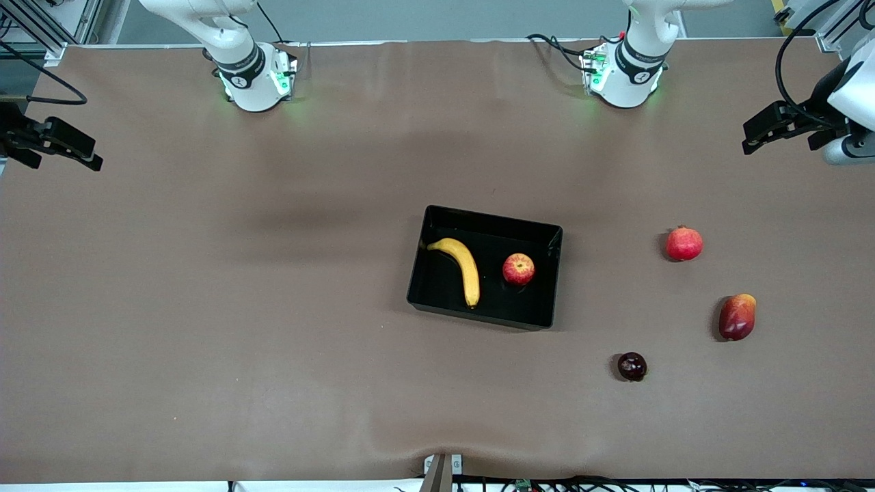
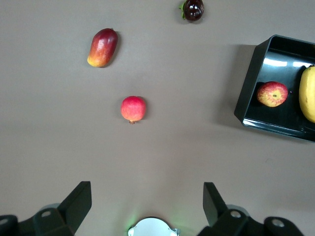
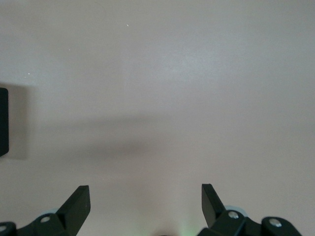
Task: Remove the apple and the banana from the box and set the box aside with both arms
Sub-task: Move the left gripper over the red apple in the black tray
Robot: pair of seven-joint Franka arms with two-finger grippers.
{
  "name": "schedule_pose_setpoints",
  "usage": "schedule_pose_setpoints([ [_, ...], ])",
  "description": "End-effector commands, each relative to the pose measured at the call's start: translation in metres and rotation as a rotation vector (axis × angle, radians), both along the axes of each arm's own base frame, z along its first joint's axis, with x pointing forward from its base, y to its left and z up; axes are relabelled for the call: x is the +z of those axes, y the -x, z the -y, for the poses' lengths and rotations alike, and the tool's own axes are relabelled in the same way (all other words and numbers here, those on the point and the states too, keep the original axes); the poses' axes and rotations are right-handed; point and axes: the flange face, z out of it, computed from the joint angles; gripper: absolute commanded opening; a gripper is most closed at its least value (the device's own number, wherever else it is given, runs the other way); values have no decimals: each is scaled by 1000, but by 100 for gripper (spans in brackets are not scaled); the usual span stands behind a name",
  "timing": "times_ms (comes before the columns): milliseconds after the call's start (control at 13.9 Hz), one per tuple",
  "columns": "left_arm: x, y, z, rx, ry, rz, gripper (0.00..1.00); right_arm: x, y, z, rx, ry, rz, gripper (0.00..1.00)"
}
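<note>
The black box (image 1: pixel 493 220) sits mid-table. Inside it lie the yellow banana (image 1: pixel 459 268) and the small red apple (image 1: pixel 518 268), a little apart. The left wrist view shows the box (image 2: pixel 251 93) with the apple (image 2: pixel 272 94) and part of the banana (image 2: pixel 307 93). My left gripper (image 1: pixel 752 137) hangs high over the left arm's end of the table, open and empty (image 2: pixel 146 194). My right gripper (image 1: pixel 92 156) hangs over the right arm's end, also open and empty (image 3: pixel 145 196). Only a sliver of the box (image 3: pixel 3 122) shows in the right wrist view.
A red pomegranate (image 1: pixel 684 243), a red-and-yellow mango (image 1: pixel 737 317) and a small dark fruit (image 1: pixel 631 366) lie on the brown table toward the left arm's end. The two arm bases (image 1: pixel 254 82) (image 1: pixel 625 78) stand at the table's edge farthest from the front camera.
</note>
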Motion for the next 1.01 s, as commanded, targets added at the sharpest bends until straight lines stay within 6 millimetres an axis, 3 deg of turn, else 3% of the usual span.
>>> schedule_pose_setpoints([
  [0, 7, 6, 0, -17, 20, -4, 100, 2, 1, -1, -11, 12, 6, 100],
  [935, 7, 1, -2, -7, 41, -4, 100, 2, 1, -3, -6, 9, 7, 100],
])
